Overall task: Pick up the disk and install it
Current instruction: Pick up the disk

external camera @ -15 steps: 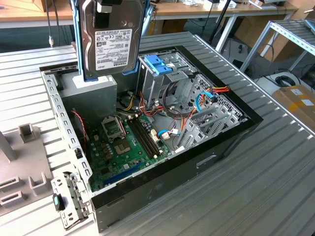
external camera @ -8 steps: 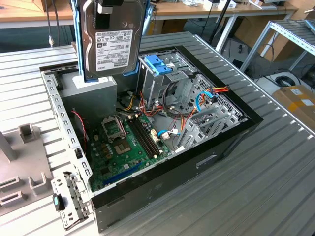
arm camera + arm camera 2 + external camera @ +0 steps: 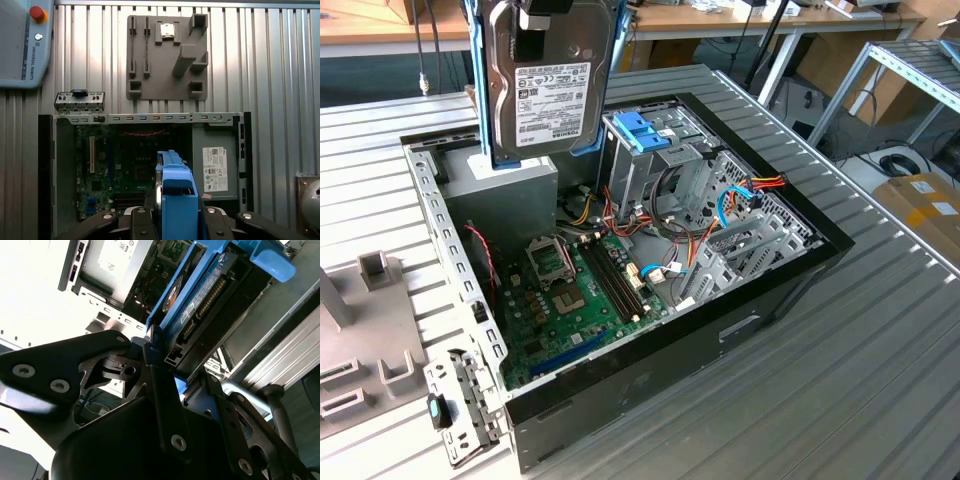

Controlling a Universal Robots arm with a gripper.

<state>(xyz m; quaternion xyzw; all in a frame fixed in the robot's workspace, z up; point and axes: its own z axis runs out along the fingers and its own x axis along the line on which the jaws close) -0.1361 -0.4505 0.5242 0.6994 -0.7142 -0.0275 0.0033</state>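
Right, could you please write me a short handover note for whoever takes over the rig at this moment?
Gripper: shut on the disk, clamping its flat faces.
Disk: lifted and upright, label facing the exterior camera, above the open computer case. It hangs over the grey power supply, to the exterior view's left of the drive cage with the blue latch.
Done: pick-up.
Left: the install; the disk is not yet seated in the case.
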